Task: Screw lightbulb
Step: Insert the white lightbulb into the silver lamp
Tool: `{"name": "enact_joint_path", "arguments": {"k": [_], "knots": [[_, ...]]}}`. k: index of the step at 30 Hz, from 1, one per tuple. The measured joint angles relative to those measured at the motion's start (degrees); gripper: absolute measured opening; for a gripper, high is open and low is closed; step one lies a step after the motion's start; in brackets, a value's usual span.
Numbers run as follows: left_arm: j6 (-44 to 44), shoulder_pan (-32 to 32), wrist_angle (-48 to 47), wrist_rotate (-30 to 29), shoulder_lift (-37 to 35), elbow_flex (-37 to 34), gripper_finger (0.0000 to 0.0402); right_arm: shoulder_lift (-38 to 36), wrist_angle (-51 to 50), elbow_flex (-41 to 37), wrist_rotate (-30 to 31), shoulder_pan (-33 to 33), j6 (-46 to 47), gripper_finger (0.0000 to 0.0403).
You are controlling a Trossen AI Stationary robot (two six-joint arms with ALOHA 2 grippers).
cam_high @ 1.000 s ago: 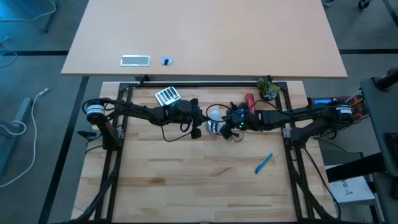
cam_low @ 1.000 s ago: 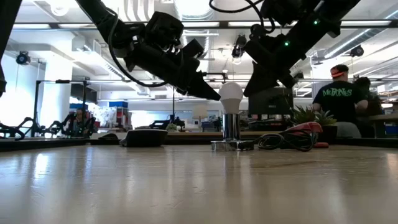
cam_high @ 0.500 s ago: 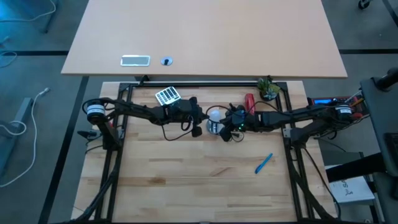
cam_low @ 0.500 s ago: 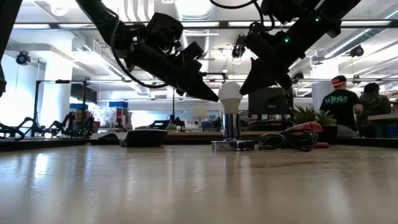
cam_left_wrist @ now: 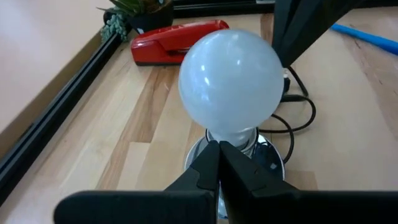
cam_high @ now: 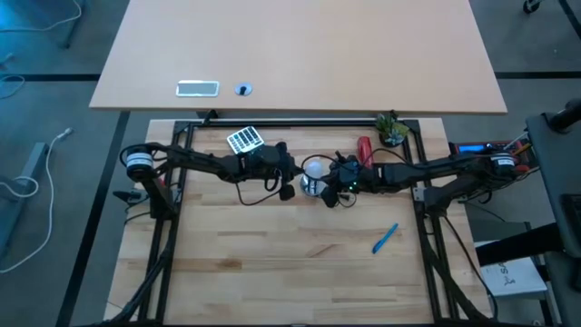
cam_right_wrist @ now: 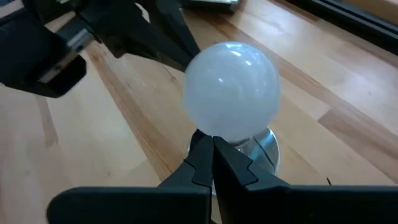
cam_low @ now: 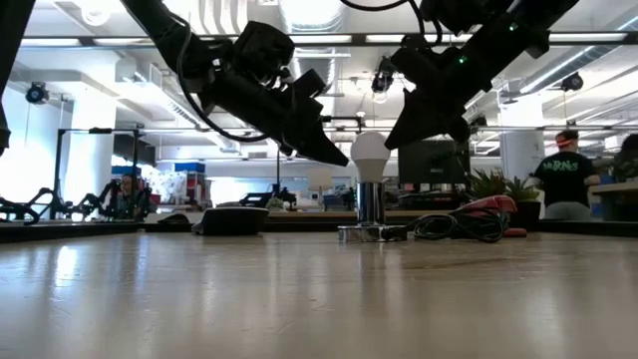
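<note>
While both closed, empty grippers flank it at centre frame, left gripper then right gripper, the lightbulb stands upright in its socket: light, smooth, likely fragile (best held gently around the globe). The low and left wrist views show the socket's cord.

A pale wood tabletop sits in a black frame, with a larger tan table behind it on a grey floor. Beyond is a bright workshop with ceiling strip lights, desks, and a person in a dark shirt.
</note>
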Motion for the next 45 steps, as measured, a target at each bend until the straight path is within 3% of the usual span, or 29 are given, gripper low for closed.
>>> {"name": "enact_joint_path", "arguments": {"k": [7, 16, 28, 33, 45], "knots": [[0.0, -0.1, -2.5, 0.3, -2.1, 0.0, 0.0000, -2.2, -4.4, 0.0, 0.0, 0.3, 1.6, 0.0000], [3.4, -0.4, -4.8, 6.5, -3.8, 0.0, 0.0000, -2.4, -6.8, 0.0, 4.8, 0.1, 0.0, 0.0000], [2.2, -0.3, 1.1, 5.9, -0.4, 0.0, 0.0000, -1.9, -2.7, 0.0, 4.2, -1.0, -3.3, 0.0000], [1.9, -0.3, 1.1, 2.0, -0.4, 0.0, 0.0000, -0.7, -0.3, 0.0, 3.0, -1.0, -4.1, 0.0000], [0.2, -0.3, 0.8, -0.6, 0.1, 0.0, 0.0000, -0.1, 1.6, 0.0, 1.0, -0.4, -3.0, 0.0000]]}}
